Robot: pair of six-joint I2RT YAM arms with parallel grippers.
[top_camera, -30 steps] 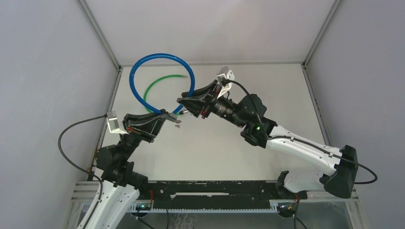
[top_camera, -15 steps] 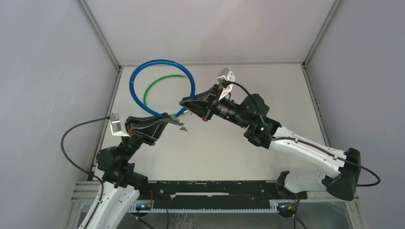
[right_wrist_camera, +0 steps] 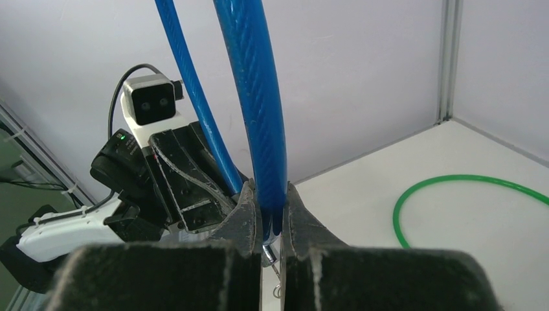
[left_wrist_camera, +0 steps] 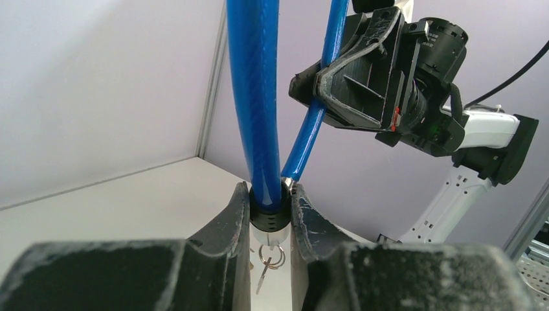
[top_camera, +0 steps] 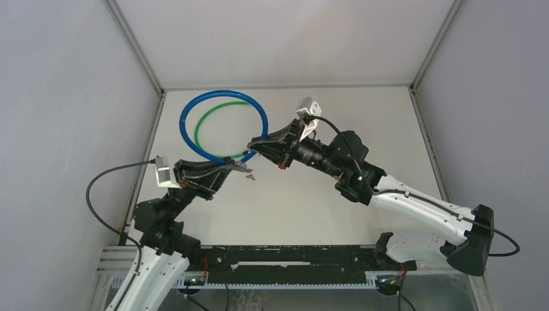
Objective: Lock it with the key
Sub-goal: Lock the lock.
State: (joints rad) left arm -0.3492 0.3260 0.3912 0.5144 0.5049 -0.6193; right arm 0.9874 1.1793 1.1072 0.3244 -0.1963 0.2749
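A blue cable lock [top_camera: 223, 92] forms a loop held up over the table's back left. My left gripper [top_camera: 229, 167] is shut on its black lock body [left_wrist_camera: 269, 217]. A key ring [left_wrist_camera: 273, 258] with keys hangs below the body, and it also shows in the top view [top_camera: 248, 173]. My right gripper [top_camera: 254, 146] is shut on the cable's other end [right_wrist_camera: 259, 129]. That end's metal pin [right_wrist_camera: 268, 253] pokes out below the fingers. The two ends are close together but apart.
A thin green cable [top_camera: 223, 104] lies on the table under the blue loop, and it also shows in the right wrist view [right_wrist_camera: 466, 183]. Grey walls enclose the table on the left, back and right.
Both grippers have shifted slightly right and toward the near edge, still gripping the cable ends. The blue loop is still held up over the green cable.
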